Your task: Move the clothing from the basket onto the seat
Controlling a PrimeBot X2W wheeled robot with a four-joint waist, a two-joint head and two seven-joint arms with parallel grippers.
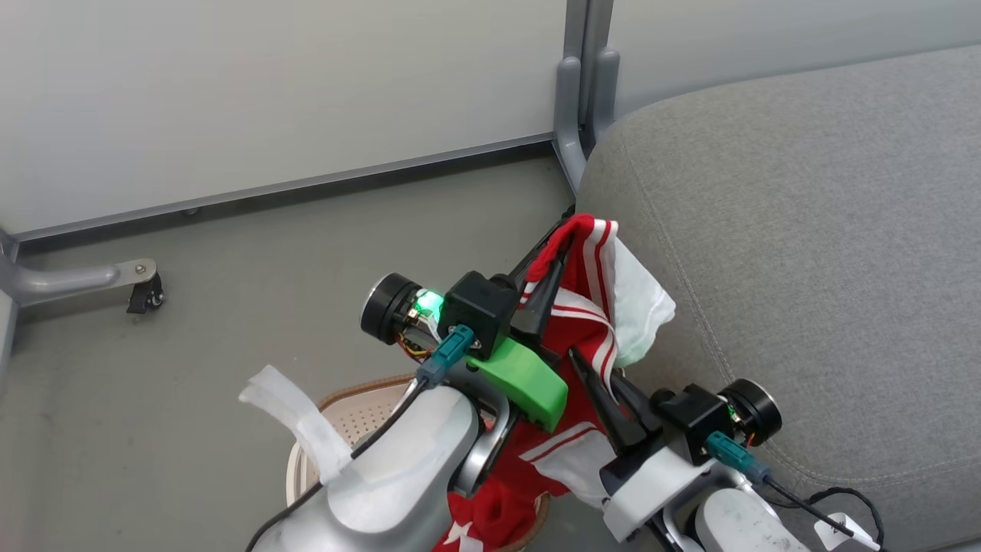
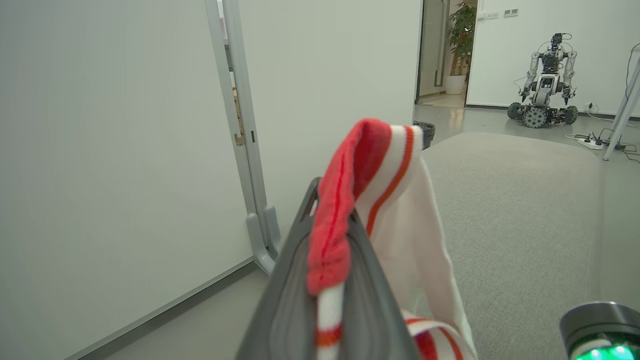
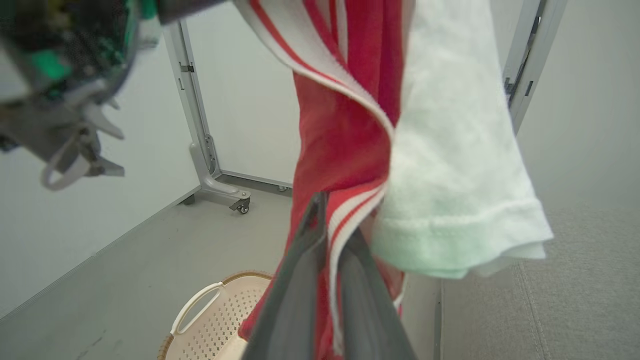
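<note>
Left hand [image 1: 558, 244], right hand [image 1: 580, 359] on clothing [image 3: 345, 135]

The clothing [image 1: 569, 331], bright red with white stripes and a white panel, hangs lifted. Its top fold is pinched in the left claw [image 1: 563, 244] and a lower striped edge in the right claw [image 1: 582, 364]. Its lower end drapes over the cream perforated basket [image 1: 360, 395], which sits below both claws. The light grey seat [image 1: 805, 230] lies just right of them.
</note>
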